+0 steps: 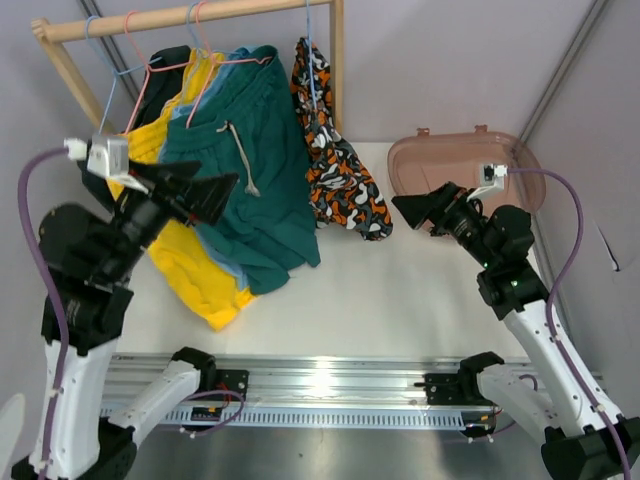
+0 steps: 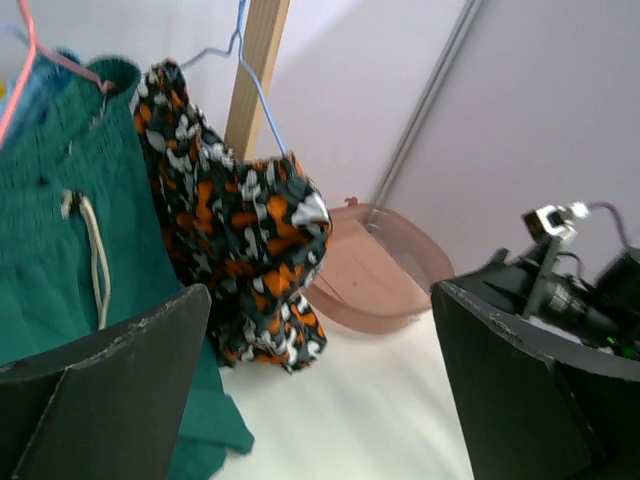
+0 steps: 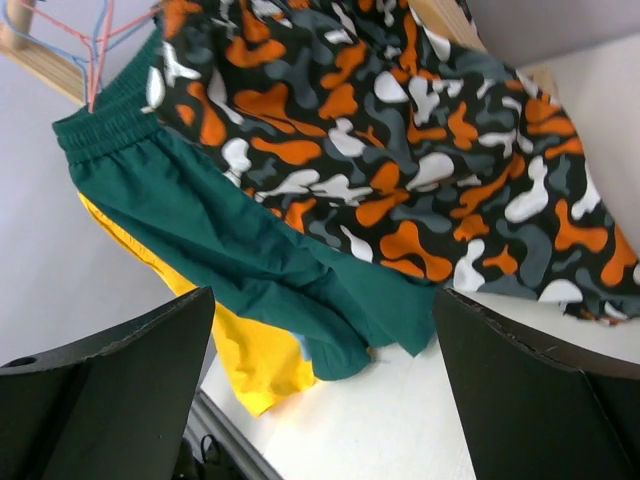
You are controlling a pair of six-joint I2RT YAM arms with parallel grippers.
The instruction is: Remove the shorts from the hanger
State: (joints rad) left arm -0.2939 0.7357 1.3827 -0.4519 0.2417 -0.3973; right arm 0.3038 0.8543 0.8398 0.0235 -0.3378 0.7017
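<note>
- the left tool point(image 1: 205, 190) is pictured with its fingers spread wide and nothing held, raised in front of the teal green shorts point(image 1: 255, 170). the right tool point(image 1: 415, 208) is likewise spread and empty, high over the desk point(image 1: 400, 300) and near the patterned shorts point(image 1: 335, 170).
- no pair is judged to have been freed yet, and the step in hand is taken to be the reach for a first garment.
- the yellow shorts point(image 1: 195, 270) are seen reaching down to the desk beneath the teal pair, and a light blue pair point(image 1: 248, 56) shows only as an edge between them. with layers so overlapped, the outermost cloth is best pinched alone.
- the patterned shorts hang by themselves on a blue hanger point(image 2: 265, 110) and are probably the easiest pair to take first.
- a hold high up, near the waistband, is advised. the cloth should be drawn sideways along the hanger's arm rather than straight down, so that the hanger is not dragged off the wooden rail point(image 1: 180, 18).
- the hanger could be steadied by the other tool.
- the black pair point(image 1: 172, 60) is barely seen at the back. a pink tub point(image 1: 500, 165) stands at the desk's far right.
</note>
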